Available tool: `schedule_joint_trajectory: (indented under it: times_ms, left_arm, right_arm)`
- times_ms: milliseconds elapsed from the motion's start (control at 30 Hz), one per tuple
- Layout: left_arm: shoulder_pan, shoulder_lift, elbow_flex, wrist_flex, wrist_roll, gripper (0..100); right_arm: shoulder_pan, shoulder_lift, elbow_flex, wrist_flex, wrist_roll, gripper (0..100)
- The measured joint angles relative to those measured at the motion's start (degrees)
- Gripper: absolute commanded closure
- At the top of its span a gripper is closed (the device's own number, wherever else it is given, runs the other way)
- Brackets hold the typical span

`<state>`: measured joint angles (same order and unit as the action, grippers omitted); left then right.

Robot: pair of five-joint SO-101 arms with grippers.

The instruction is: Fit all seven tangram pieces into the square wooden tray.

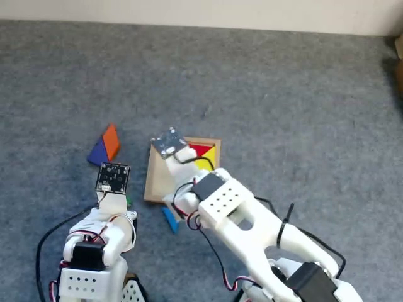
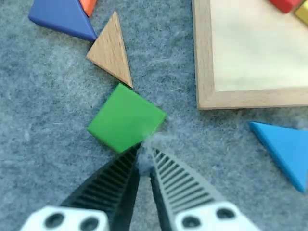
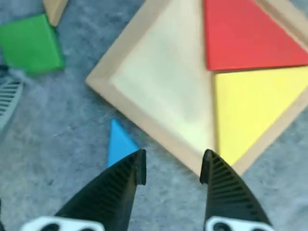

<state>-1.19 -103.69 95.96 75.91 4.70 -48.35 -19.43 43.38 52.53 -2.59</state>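
Note:
The square wooden tray (image 1: 151,182) holds a red triangle (image 3: 245,33) and a yellow triangle (image 3: 255,106); the remaining floor of the tray is bare. My right gripper (image 3: 174,166) is open above the tray's corner rim (image 3: 144,115), close to a light blue triangle (image 3: 119,142) lying on the carpet. My left gripper (image 2: 144,154) is shut, its tips at the edge of a green square (image 2: 126,117). Beyond the square lie a plain wooden triangle (image 2: 111,50), a dark blue triangle (image 2: 62,17) and an orange piece (image 2: 86,6).
Grey carpet covers the table. The orange piece (image 1: 111,139) and dark blue triangle (image 1: 98,153) lie left of the tray. The light blue triangle (image 1: 170,219) lies in front of the tray, between the two arms. Open carpet lies behind and to the right.

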Motion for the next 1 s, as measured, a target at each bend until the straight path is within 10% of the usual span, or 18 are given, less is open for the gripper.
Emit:
schedule_joint_trajectory:
  times_ms: [600, 1000]
  left_arm:
    - [0.00, 0.00, 0.00, 0.00, 0.00, 100]
    - [0.00, 0.00, 0.00, 0.00, 0.00, 100]
  right_arm:
    - [-7.47, 0.00, 8.79, -8.62, -21.80, 80.7]
    - [-10.20, 0.00, 11.25, -11.34, -22.86, 80.7]
